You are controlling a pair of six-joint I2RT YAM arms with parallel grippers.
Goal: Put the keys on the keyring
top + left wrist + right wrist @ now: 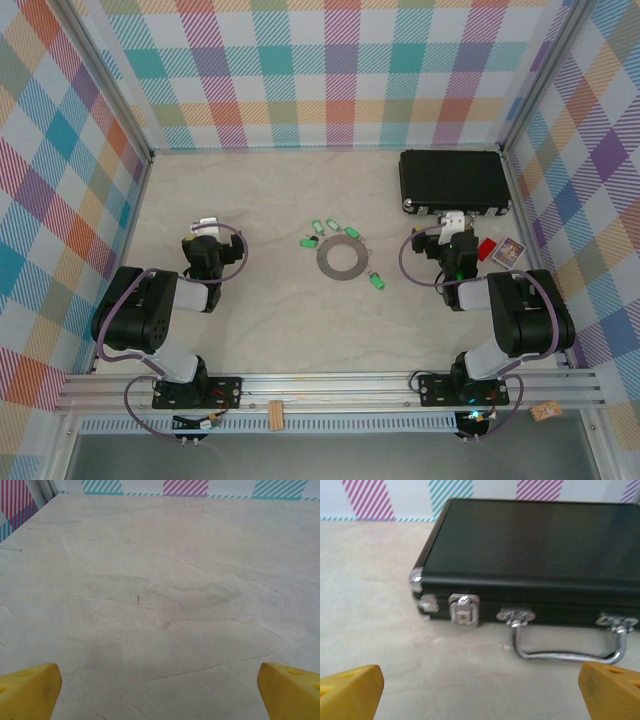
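Checked walls [340,80] enclose my pale table [270,330]; keys [352,232] lie around the ring [324,262]; my left gripper [206,223] and right gripper [456,218] are spread wide.

Keyring [342,259] lying mid-table [260,320]. Keys [327,228] lying just beyond its far-left rim, one sitting at near right. Case [455,181] sitting far right, behind right gripper [457,218]. Left gripper [206,223] hovering well left of keyring.

bright even light, soft shadows; right wrist view slightly blurred.
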